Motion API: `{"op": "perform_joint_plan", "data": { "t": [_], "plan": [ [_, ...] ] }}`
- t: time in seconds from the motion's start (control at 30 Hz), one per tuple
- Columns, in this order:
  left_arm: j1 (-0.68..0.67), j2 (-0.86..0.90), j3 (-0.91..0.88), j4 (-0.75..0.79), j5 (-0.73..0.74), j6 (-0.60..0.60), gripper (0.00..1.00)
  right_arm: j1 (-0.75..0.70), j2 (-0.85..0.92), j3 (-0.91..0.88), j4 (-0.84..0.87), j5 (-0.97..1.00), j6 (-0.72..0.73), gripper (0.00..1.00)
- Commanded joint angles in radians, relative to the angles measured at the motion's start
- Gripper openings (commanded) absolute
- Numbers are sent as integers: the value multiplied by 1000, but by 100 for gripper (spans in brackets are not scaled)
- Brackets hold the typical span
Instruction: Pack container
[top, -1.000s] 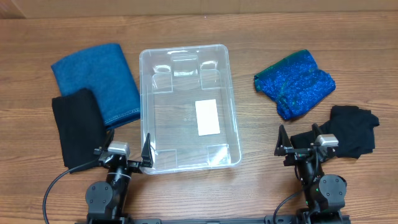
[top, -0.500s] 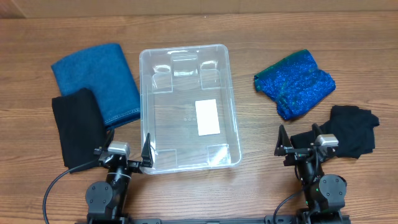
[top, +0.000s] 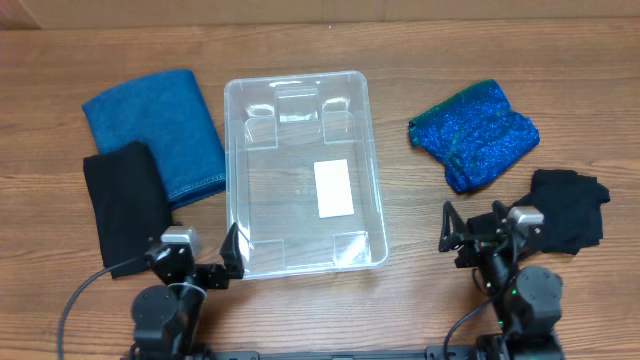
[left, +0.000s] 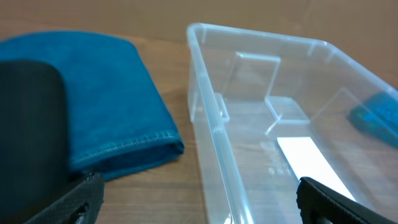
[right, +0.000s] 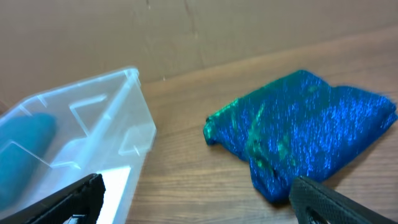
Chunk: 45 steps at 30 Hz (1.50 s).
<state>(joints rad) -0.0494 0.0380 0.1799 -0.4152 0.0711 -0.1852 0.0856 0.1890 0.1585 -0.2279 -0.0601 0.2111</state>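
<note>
Empty container at the centre of the table, its long axis running near to far. Left tool and right tool sit at the near edge, both spread wide and holding nothing. Blue towel and black cloth lie left; sparkling blue cloth and black garment lie right. Risk: the left tool's inner finger sits just beside the container's near-left corner, so a forward reach may shove the container.

left end effector spread, right end effector spread
</note>
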Motion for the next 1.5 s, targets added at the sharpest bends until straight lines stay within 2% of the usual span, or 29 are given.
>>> {"op": "perform_joint_plan", "data": {
  "t": [0.0, 0.1, 0.2, 0.33, 0.4, 0.43, 0.47, 0.5, 0.53, 0.57, 0.63, 0.67, 0.7, 0.8, 0.9, 1.1, 1.27, 1.47],
  "plan": [
    [-3, 87, 236, -91, -56, -10, 100, -2, 154, 228, -50, -10, -5, 100],
    [-3, 231, 429, -223, -131, 8, 100, -2, 344, 438, -182, -11, -5, 100],
    [-3, 393, 591, -370, -131, 17, 100, -2, 540, 649, -360, -40, -9, 100],
    [-3, 711, 832, -638, -124, 31, 100, -2, 908, 1066, -764, -117, -107, 100],
    [-3, 843, 938, -742, -101, 27, 100, -2, 1033, 1222, -845, -224, -109, 100],
    [-3, 886, 973, -767, -84, 28, 100, -2, 1067, 1258, -830, -283, -124, 80],
    [-3, 930, 1009, -791, -70, 28, 100, -2, 1093, 1279, -795, -328, -141, 48],
    [-3, 956, 1024, -801, -71, 28, 100, 2, 1110, 1284, -747, -339, -138, 11],
    [-3, 972, 1031, -804, -71, 28, 100, 14, 1129, 1284, -700, -335, -136, 4],
    [-3, 980, 1031, -805, -71, 28, 91, 33, 1146, 1284, -672, -335, -136, 4],
    [-3, 983, 1031, -805, -82, 28, 28, 101, 1188, 1284, -637, -332, -148, 4],
    [-3, 983, 1031, -805, -82, 28, 12, 136, 1208, 1284, -631, -322, -169, 4],
    [-3, 983, 1031, -804, -82, 28, 4, 182, 1235, 1284, -626, -290, -185, 4],
    [-3, 983, 1031, -805, -81, 20, 4, 324, 1358, 1284, -618, -226, -242, 4],
    [-3, 983, 1031, -804, -78, 20, 4, 393, 1469, 1284, -582, -92, -238, 4],
    [-3, 983, 1031, -804, -78, 20, 7, 412, 1605, 1284, -560, 36, -272, 4],
    [-3, 983, 1031, -803, -78, 20, 7, 412, 1611, 1283, -491, 261, -272, 4],
    [-3, 983, 1031, -804, -78, 20, 8, 409, 1611, 1283, -460, 313, -264, 4]
  ]
}}
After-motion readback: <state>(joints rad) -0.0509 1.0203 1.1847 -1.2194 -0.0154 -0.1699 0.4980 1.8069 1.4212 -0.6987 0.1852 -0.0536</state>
